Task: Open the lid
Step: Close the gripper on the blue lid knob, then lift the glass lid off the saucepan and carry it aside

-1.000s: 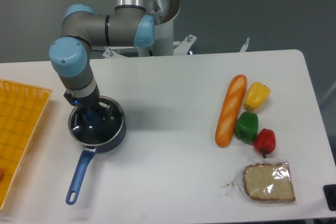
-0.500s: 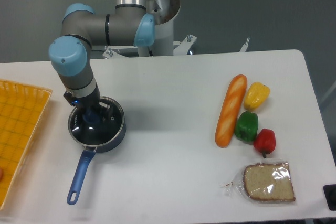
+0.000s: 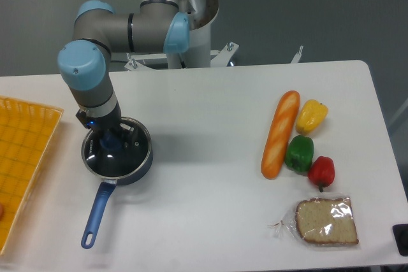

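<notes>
Change: over the last second we see the arm's blue elbow joint shift slightly up and left, and the lid's rim drift a little left with it, while the pan handle stays put.
Meaning: we judge the lift is just starting; the lid looks barely off the pan, if at all.
Hand: the hand is down on the blue knob at the lid's centre; we judge it clenched on the knob (the fingers themselves are hidden by the wrist).
Lid: directly under the hand, over the pan.
Pan: below the hand, its long handle running toward the near edge of the worktop; through the glass we make out nothing inside.
Tray: the orange tray, left of the hand, shows a small red thing at its near edge.
Food: baguette, peppers and bagged bread lie far to the right.
</notes>
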Motion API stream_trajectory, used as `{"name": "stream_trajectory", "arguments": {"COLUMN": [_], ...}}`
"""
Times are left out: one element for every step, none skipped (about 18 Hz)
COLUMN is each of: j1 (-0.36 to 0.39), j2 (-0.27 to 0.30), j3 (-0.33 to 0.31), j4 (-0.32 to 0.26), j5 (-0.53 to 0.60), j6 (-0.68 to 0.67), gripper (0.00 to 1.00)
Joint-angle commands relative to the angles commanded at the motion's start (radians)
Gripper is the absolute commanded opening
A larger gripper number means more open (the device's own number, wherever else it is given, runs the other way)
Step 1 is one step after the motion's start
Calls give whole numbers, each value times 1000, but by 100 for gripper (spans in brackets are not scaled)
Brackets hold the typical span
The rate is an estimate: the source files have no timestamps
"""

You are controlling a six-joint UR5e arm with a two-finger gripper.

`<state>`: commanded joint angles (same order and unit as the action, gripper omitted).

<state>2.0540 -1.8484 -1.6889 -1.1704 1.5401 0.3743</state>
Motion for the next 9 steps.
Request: {"name": "stream_trajectory", "arguments": {"j1": [3,3,3,5,6,9,20,28,29], "j2": [2,3,3,3,3,3,9,17,20], "j3": [0,0,2,2,9,17,24,32,37], "j4": [0,-2,-3,-14,-29,-43,-55,-64,-66], "j5": [0,0,0,0,0,0,0,-2,-6], "j6": [2,2,3,9,14,21,26,32,38], "gripper": [45,45,45,45,45,45,45,45,45]}}
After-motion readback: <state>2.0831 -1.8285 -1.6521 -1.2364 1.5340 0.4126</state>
